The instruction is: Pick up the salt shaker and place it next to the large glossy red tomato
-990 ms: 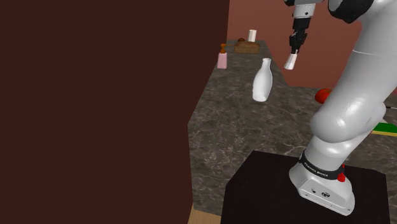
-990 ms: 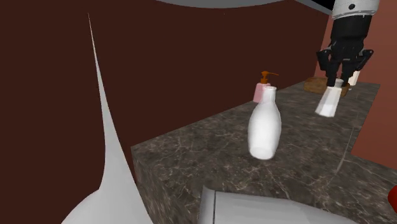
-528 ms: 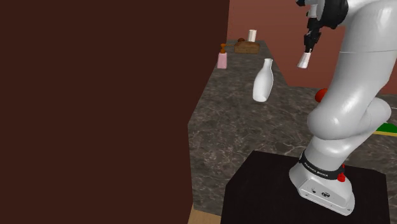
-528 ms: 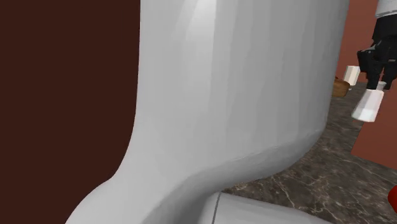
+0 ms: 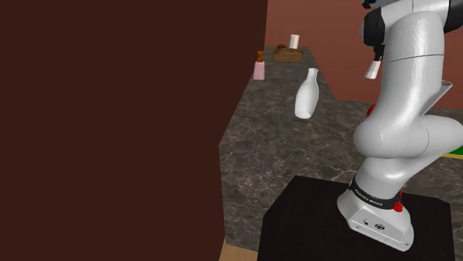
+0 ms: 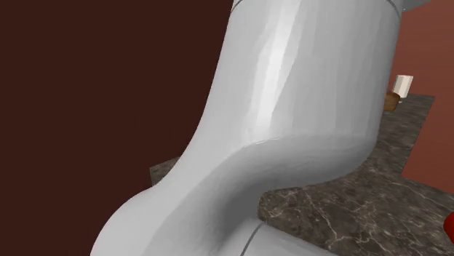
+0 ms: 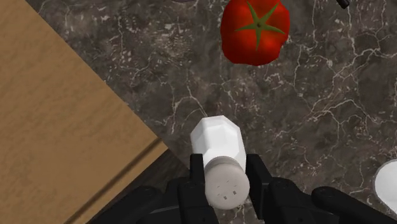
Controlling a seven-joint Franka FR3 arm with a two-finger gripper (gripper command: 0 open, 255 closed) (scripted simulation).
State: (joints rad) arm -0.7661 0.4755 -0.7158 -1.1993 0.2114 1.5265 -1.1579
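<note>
A wooden surface (image 7: 57,127) lay past the bench (image 7: 331,114) edge, close to the shaker (image 7: 219,162), which hung over the bench with the jaws clamped on its cap end. A slip might drop it, and a careless descent could set the tomato (image 7: 255,30) rolling.

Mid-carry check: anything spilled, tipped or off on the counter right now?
Nothing looks spilled or damaged. The salt shaker is clasped in the jaws, gripped by its cap end, above the marbled counter and clear of the tomato. Only the white bottle seems to lean a little in the shoulder view, though it stands on its base.
</note>
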